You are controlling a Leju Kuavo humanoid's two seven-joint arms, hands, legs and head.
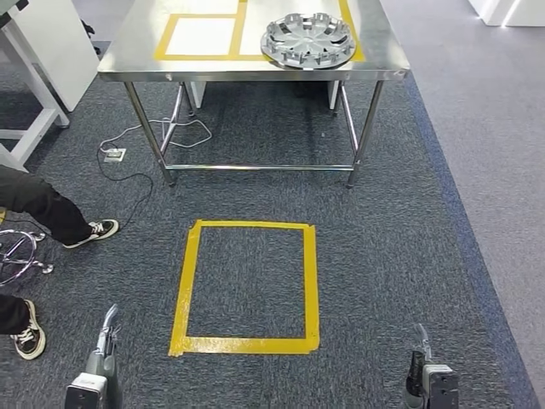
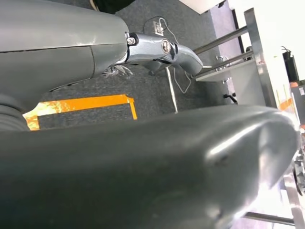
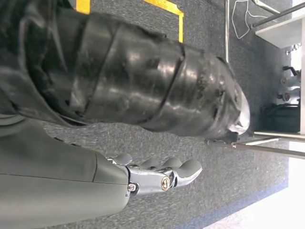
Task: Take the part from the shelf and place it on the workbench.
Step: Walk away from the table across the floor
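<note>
The part [image 1: 307, 38] already lay on the far bench [image 1: 129, 60], in the right one of its taped squares, while the left hand [image 1: 106, 341] and right hand [image 1: 421, 349] hung empty with fingers straight, so placing looked done and only stepping away remained.

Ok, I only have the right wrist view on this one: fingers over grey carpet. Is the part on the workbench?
Observer: Yes. A round silver hubcap lies flat on the stainless steel workbench.
Operator: Is the left hand carrying anything?
Observer: No. The left hand hangs low, fingers stretched out and holding nothing.
Operator: Anyone close by?
Observer: A person in black trousers and sneakers sits on the robot's left.
</note>
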